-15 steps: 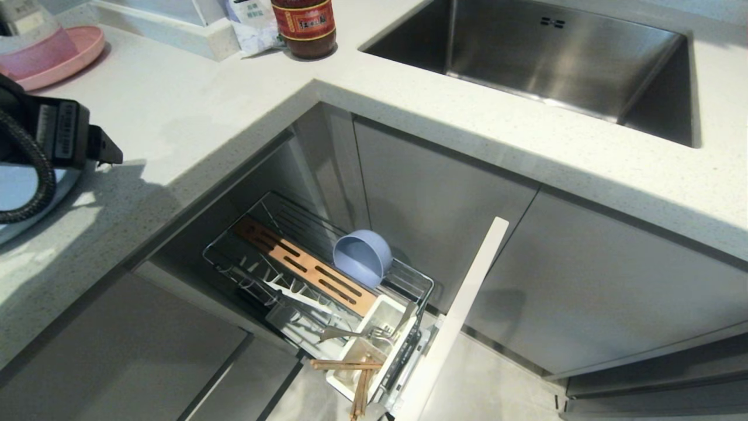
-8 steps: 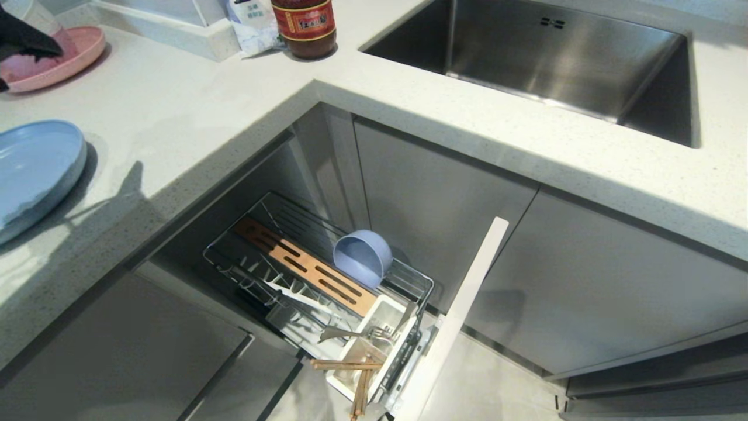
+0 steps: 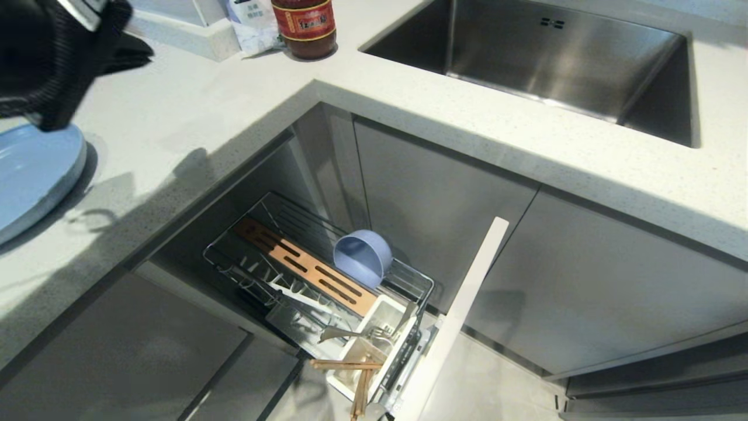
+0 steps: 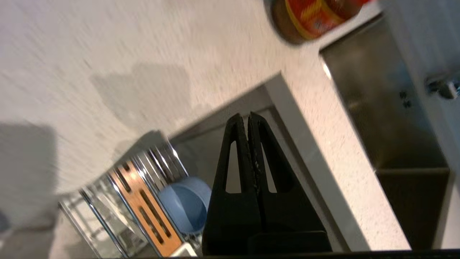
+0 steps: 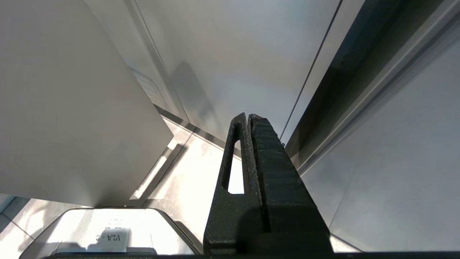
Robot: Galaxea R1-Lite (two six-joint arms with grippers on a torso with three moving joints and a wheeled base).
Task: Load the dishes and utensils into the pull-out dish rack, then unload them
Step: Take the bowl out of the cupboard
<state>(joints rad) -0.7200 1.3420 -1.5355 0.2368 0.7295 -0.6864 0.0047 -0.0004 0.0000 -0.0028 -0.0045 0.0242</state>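
The bench [image 3: 193, 117] is pale stone with tiny dark specks, and it bends around a corner. Below that corner the pull-out dish rack [image 3: 318, 280] sticks out from the grey cupboards, over a pale tiled floor [image 3: 485, 380]. The rack is the thing to look from.

Inside the rack, the small blue bowl [image 3: 362, 257] leans on its side just behind the wooden strip [image 3: 304, 266]. At the front end sits the white box [image 3: 374, 345], right by the narrow pale cabinet front [image 3: 456, 316]. The fork [image 3: 356, 334] lies across the box, and the chopsticks [image 3: 350, 374] poke out of it.

Up on the bench, far to the left of the rack, the big blue plate [image 3: 32, 175] lies flat. The left end effector [image 4: 248, 120] is in the air above the bench edge, higher than the rack. Its 2 fingers are pressed together with nothing between them.

Behind the rack, far back on the bench, stands a dark bottle [image 3: 304, 26] with a red label. The writing on it is too small to read. A white packet [image 3: 251, 23] stands beside it. To the right of the rack is a steel sink [image 3: 543, 58].

The right end effector [image 5: 249, 118] hangs low by the cupboard doors, squeezed closed and empty. A white tag near it reads "VLA", seen upside down.
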